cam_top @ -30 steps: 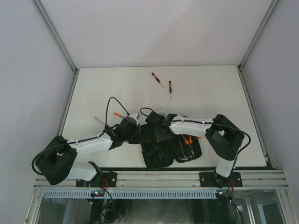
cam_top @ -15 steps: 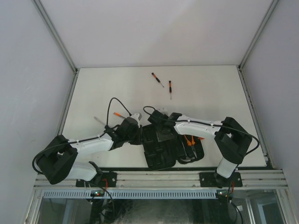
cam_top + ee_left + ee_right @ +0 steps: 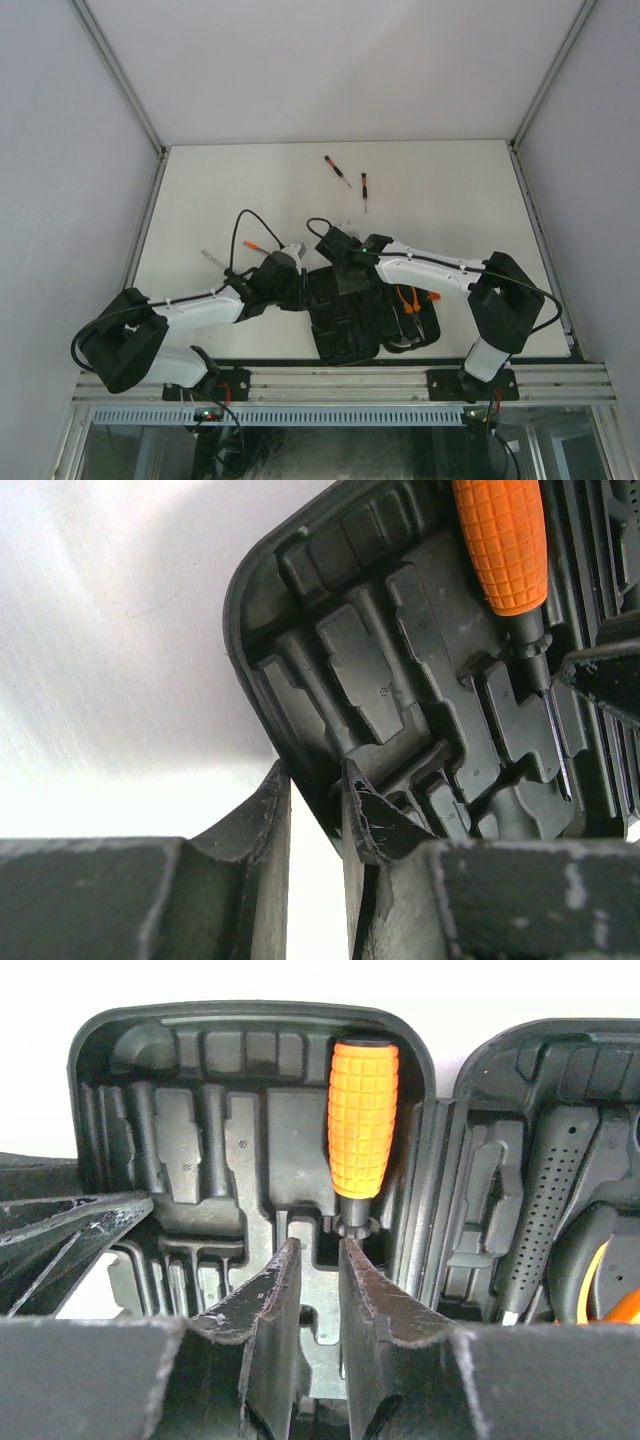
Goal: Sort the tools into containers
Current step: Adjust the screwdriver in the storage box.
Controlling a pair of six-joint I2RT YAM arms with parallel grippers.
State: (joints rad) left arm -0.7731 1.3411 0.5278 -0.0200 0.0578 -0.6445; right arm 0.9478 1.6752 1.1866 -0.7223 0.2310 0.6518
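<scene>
The open black case (image 3: pixel 345 322) lies at the near edge of the table (image 3: pixel 460 200), between the two arms. The left gripper (image 3: pixel 317 777) is clamped on the case's left rim, one finger on each side of the wall. The right gripper (image 3: pixel 320 1252) hangs over the left half of the case with its jaws a narrow gap apart. They grip nothing. A screwdriver (image 3: pixel 362 1120) with an orange handle lies in a moulded slot there, its collar at the right finger's tip. Two small screwdrivers (image 3: pixel 337 170) lie well apart from the case, on the far side of the table.
</scene>
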